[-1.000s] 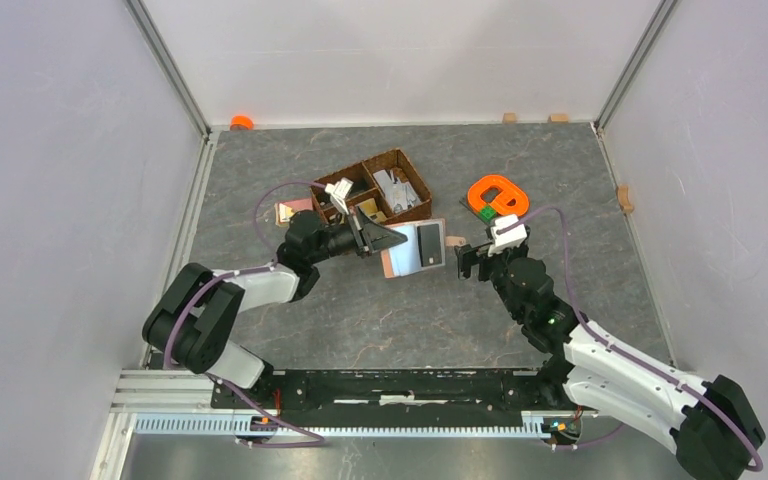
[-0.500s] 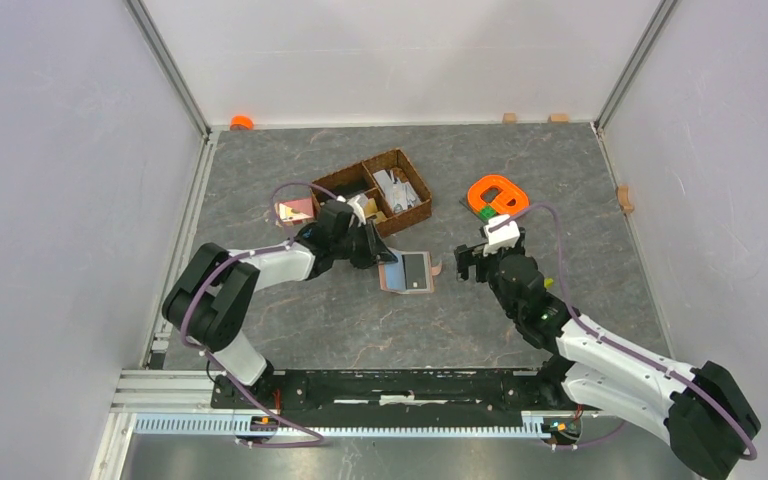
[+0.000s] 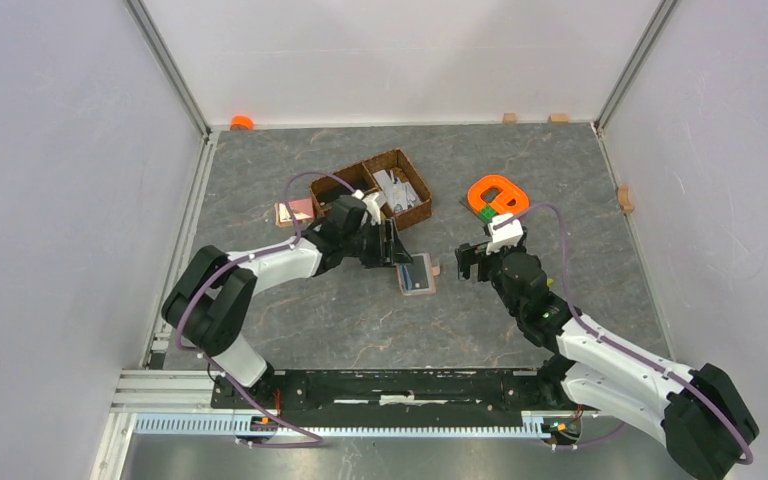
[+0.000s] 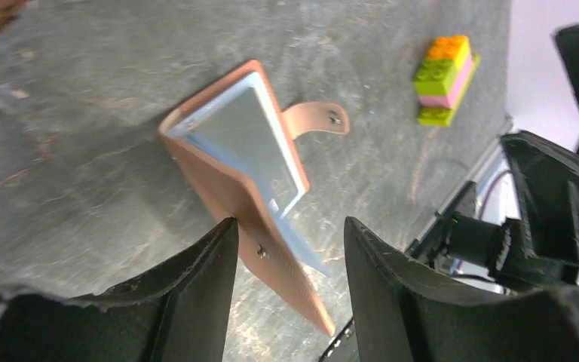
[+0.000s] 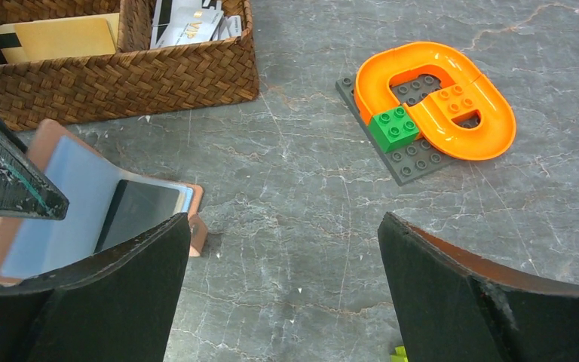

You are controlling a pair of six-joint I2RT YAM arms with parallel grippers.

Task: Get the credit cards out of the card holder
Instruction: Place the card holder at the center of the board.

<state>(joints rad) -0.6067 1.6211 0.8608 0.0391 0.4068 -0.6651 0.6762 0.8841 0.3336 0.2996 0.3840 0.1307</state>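
the card holder (image 4: 226, 177) lies half-open on the counter (image 3: 360, 310), credit cards (image 4: 260, 143) tucked inside. left gripper (image 4: 290, 226) spread astride its near flap, right gripper (image 5: 284, 220) wide open, empty, nearby. i'd pin the leather flap down, then pinch only the jutting card corner — draw it out flat.

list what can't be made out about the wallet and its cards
- Card count: left wrist view, the pale grey-blue plastic cards overlap inside the tan leather-like folding card holder.
- Holder's near corner: right wrist view, behind the right gripper finger and cut by the left edge.
- Card print: top view, too small.
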